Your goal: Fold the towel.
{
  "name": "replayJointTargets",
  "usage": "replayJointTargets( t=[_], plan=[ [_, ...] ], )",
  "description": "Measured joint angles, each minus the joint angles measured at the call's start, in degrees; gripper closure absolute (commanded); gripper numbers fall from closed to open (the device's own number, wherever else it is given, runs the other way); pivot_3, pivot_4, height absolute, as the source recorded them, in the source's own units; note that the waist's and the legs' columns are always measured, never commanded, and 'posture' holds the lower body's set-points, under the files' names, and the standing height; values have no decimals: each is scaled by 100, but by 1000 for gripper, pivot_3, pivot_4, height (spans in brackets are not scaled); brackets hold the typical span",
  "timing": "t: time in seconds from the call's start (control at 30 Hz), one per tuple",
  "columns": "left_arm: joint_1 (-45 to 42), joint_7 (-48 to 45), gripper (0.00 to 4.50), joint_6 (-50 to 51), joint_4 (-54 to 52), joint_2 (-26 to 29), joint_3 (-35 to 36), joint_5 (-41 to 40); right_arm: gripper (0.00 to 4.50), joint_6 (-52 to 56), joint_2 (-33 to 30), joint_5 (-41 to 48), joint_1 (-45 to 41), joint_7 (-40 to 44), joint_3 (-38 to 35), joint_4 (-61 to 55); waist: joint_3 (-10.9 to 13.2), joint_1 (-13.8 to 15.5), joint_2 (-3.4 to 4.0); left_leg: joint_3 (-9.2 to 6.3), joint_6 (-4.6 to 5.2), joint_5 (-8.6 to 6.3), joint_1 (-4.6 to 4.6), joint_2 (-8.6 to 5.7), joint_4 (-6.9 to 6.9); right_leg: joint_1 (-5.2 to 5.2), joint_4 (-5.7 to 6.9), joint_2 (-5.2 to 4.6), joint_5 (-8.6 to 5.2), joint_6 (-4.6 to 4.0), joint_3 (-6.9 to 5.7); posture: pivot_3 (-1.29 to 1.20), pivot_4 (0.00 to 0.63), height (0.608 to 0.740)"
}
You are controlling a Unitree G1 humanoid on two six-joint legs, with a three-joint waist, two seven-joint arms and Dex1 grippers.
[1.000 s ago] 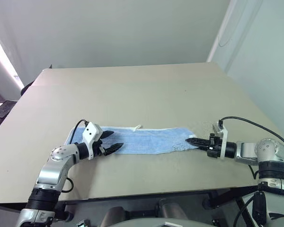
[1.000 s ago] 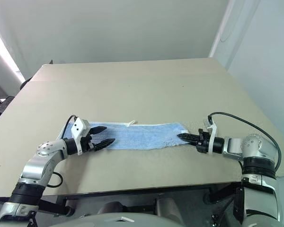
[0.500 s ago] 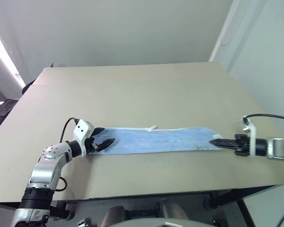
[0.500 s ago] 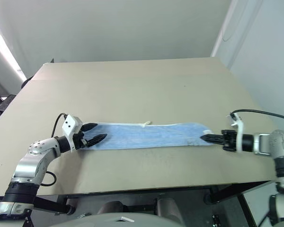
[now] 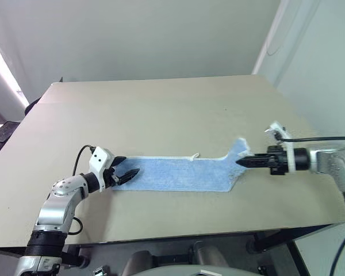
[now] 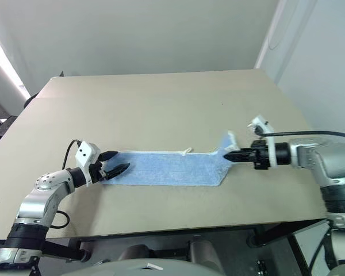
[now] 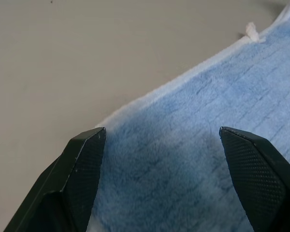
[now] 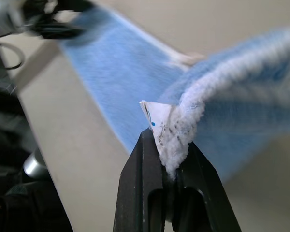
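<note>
Since a second ago, my right gripper [image 5: 241,163] has lifted the end it pinches off the tan bench [image 5: 161,109]. Light blue ribbed microfibre towel [image 5: 178,174]: a long strip lying left to right between my arms. Left gripper [image 5: 128,173]: spread, poised over the far-left end, towel untouched.

Beige table [image 5: 161,109] — seam near far-left edge; grey wall [image 5: 132,34] behind.

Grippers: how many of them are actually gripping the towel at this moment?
1. The right gripper is shut on the towel, holding its corner lifted off the table. The left gripper hangs open over the opposite end, gripping nothing.
</note>
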Motion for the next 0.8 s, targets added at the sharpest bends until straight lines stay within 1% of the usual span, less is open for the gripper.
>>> replayJointTargets(
  t=[0.07, 0.17, 0.27, 0.33, 0.57, 0.73, 0.8],
  plan=[
    [29, 4, 509, 9, -25, 3, 1, -1, 4489, 19, 199, 18, -20, -4, 183, -146, 1, 15, -2, 1, 0, 0, -1, -4, 0, 0, -2, -7, 9, -16, 0, 0, 0, 740],
    [52, 7, 509, 20, -30, 19, 7, -1, 4489, 16, 486, 3, -128, -3, 502, -248, 1, 16, -2, 2, 0, 0, -1, -6, 0, 0, -3, -10, 10, -18, 0, 0, 0, 740],
    [48, 35, 509, 28, -34, 41, 7, 4, 4489, -125, 1084, -222, -428, -227, 881, -35, -1, -23, -4, 2, 0, 0, 3, -3, 1, 0, 3, -6, 11, -20, 0, 0, 0, 740],
    [46, 51, 509, 24, -43, 47, 7, 13, 4489, -184, 1337, -358, -548, -345, 1099, 194, 0, -18, -3, 1, 0, 0, 3, -3, 1, -1, 6, -5, 12, -20, -1, 0, 0, 740],
    [84, 57, 509, 27, -137, 47, 8, 6, 4489, -601, 1795, -842, -666, -454, 1532, 609, -1, 1, -4, -2, 0, 0, -3, -5, 0, -2, 3, -13, 13, -18, -7, 0, 0, 740],
    [87, 65, 509, 27, -176, 60, 8, 7, 4489, -662, 1825, -867, -670, -321, 1603, 561, -1, 0, -4, -2, 0, 0, 0, -6, 0, -2, 6, -14, 13, -18, -7, 0, 0, 740],
    [86, 84, 509, 25, -174, 69, 8, 12, 3985, -704, 1837, -879, -676, -283, 1609, 559, -1, -1, -4, -3, 0, 0, 0, -6, 0, -2, 7, -14, 13, -18, -7, 0, 0, 740]
  ],
)
